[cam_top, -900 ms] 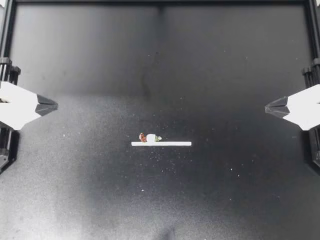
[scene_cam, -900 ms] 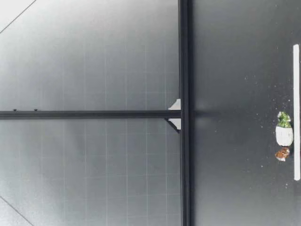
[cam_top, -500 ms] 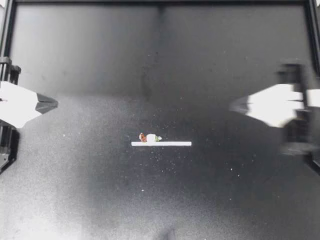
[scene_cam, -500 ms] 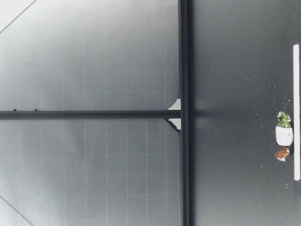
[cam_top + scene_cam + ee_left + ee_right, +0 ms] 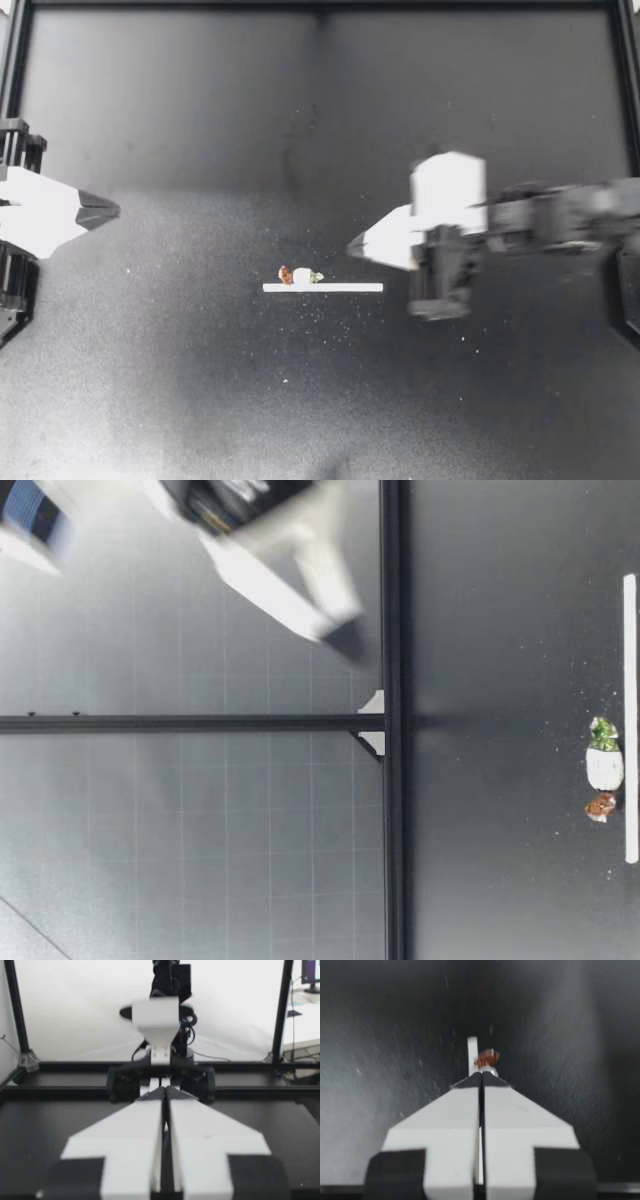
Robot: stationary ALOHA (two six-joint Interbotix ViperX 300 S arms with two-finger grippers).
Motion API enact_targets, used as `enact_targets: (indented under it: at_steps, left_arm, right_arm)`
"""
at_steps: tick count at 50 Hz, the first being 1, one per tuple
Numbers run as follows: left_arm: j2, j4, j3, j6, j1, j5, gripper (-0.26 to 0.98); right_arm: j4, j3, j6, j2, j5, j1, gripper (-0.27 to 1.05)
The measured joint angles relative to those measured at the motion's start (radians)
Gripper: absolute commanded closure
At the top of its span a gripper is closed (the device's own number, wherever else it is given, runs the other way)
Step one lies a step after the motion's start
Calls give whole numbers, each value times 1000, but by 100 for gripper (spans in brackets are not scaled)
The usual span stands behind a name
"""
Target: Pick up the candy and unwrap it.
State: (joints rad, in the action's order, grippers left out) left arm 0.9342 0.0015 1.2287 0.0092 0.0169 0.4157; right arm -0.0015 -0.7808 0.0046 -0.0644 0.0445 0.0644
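candy (image 5: pixel 300 275): one small wrapped piece, white middle, brown twist at one end, green twist at the other. lies on the black surface (image 5: pixel 200 380) near its centre, just beside the long edge of a white strip (image 5: pixel 340 288), toward the strip's left end.
right tool (image 5: pixel 352 245): fingers pressed together, empty. tip points at the candy, near it, not touching.
left tool (image 5: pixel 110 210): fingers pressed together, empty. at the surface's left edge, well apart from the candy.

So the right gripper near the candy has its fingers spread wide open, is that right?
Not quite. The right gripper near the candy has its fingers shut together, not spread wide open. The right wrist view shows this plainly.
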Motion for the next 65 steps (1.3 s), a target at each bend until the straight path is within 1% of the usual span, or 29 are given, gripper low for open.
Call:
enact_targets:
  at_steps: [5,11,16,24,33,56,60,65]
  left_arm:
    - [-2,0,5,0,0,0,85]
    - [-2,0,3,0,-2,0,85]
    - [0,0,6,0,0,0,85]
    - [-2,0,8,-2,0,0,85]
    - [-2,0,12,0,0,0,85]
    - [0,0,12,0,0,0,85]
    - [-2,0,12,0,-2,0,85]
    - [0,0,14,0,-2,0,85]
  right_arm:
    - [-2,57,-5,69,-75,2,64]
    - [-2,114,-3,138,-132,0,41]
    - [-2,146,0,189,-149,2,29]
    - [-2,184,18,259,-160,2,31]
    - [-2,212,51,302,-173,2,31]
    - [-2,225,89,365,-178,2,32]
    - [-2,230,92,374,-178,2,34]
    - [-2,239,95,383,-178,2,44]
